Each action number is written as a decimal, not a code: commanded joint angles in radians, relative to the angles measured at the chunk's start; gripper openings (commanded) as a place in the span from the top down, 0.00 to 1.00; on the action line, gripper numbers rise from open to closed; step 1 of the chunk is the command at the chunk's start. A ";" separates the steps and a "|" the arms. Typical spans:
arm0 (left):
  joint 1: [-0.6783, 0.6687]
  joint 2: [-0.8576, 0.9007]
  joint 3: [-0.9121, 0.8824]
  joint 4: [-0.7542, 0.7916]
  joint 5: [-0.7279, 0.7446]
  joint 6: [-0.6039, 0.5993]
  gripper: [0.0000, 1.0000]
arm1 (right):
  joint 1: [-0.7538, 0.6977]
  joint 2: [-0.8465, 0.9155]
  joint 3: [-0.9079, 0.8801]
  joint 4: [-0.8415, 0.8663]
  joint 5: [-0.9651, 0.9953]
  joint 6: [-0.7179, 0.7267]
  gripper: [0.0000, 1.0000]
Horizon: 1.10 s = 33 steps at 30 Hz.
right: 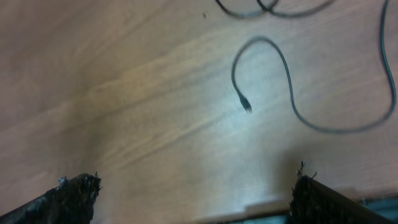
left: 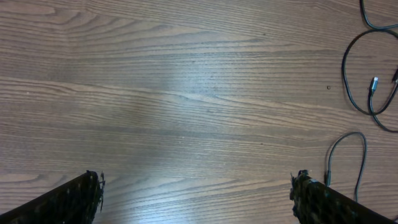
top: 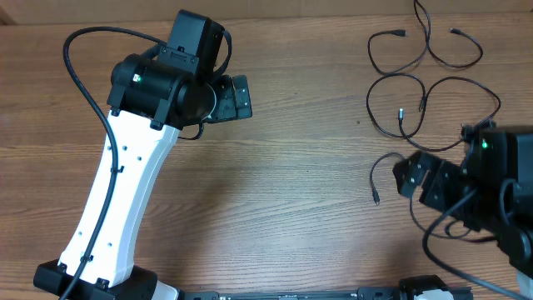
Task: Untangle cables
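Thin black cables (top: 400,121) lie loose at far right; wood-grain table (top: 291,192) spans between arms. Left gripper (left: 196,186) and right gripper (right: 193,183) both spread wide, empty.

Wooden table (top: 291,192), light brown, its grain running lengthwise from side to side in the overhead view, with a small dark speck (left: 329,88) on its surface.
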 commanded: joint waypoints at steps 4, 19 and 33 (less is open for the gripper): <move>0.003 0.008 0.003 0.001 -0.013 0.019 0.01 | 0.005 -0.014 -0.006 -0.048 -0.005 -0.004 0.00; 0.003 0.008 0.003 0.001 -0.013 0.019 0.01 | 0.005 -0.014 -0.006 -0.048 0.036 -0.047 0.00; 0.003 0.008 0.003 0.001 -0.013 0.019 0.01 | 0.005 -0.058 -0.082 0.089 0.039 -0.178 0.00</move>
